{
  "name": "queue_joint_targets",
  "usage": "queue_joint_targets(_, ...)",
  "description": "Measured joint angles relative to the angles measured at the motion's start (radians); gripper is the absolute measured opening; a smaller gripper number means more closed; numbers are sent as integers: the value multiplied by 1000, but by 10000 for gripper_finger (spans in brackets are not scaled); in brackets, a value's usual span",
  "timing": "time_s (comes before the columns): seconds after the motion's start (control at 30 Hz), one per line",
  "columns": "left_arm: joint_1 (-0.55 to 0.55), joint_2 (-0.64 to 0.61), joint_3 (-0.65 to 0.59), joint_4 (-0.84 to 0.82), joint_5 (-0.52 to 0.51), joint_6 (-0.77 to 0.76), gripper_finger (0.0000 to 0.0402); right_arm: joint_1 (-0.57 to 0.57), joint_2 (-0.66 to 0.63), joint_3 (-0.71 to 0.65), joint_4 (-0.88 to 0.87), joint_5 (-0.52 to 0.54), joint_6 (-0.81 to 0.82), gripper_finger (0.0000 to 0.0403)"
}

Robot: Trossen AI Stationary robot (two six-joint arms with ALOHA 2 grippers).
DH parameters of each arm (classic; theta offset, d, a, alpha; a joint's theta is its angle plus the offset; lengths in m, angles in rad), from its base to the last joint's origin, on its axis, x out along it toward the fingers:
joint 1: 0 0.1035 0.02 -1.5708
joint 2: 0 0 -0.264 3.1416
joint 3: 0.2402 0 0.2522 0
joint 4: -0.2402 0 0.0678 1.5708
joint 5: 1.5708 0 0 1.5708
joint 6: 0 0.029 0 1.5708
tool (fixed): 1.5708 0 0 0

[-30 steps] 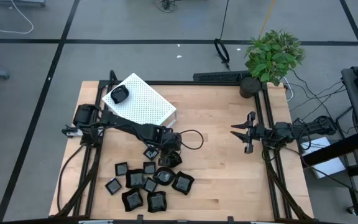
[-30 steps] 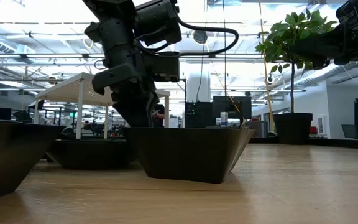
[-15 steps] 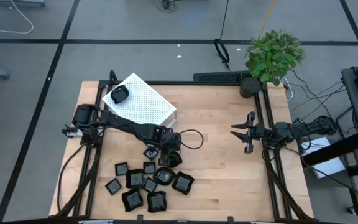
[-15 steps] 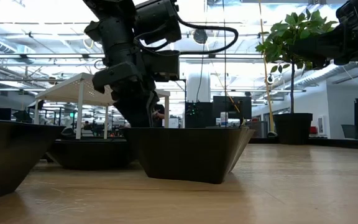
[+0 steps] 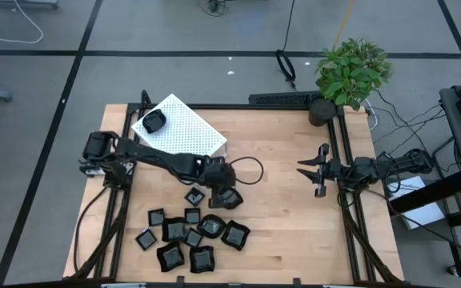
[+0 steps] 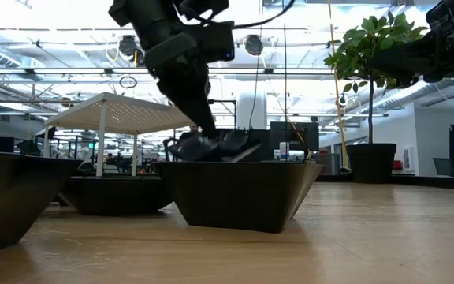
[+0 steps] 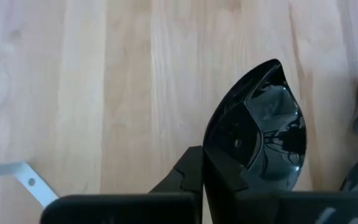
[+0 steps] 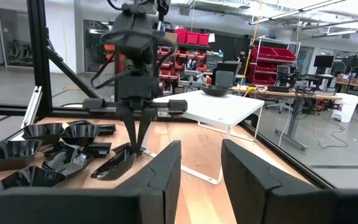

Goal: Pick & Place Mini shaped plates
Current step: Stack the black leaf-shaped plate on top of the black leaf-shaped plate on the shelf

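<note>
Potted plant [image 5: 351, 74] (table's [image 5: 286, 200] far corner)

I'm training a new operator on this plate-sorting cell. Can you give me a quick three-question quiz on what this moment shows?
1. True or false: the left gripper is shut on a mini plate held off the table.
2. Where does one plate already sit? A) on the white perforated box B) beside the potted plant C) under the right gripper
3. Fill in: the remaining plates lie clustered near the table's ____ edge in the high view.

Key: 1 true; 2 A; 3 bottom (the front edge, left of centre). The right gripper waits open at the table's right side, holding nothing.
</note>
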State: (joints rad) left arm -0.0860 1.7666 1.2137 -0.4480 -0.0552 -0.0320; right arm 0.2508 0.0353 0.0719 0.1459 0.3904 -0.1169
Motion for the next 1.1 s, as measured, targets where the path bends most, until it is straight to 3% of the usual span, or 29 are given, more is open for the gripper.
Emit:
queue_joint_targets(0.2,19,-36,0,13,1,-131,6,0,0,0,0,0,0,102)
queue_joint_targets(0.47,14,-101,0,52,1,-162,3,0,0,0,0,0,0,102)
queue_joint_targets(0.83,-11,-208,0,182,-54,-42,2,0,0,0,0,0,0,102)
queue_joint_targets(1.1,-12,-300,0,155,-111,-15,2,0,0,0,0,0,0,102)
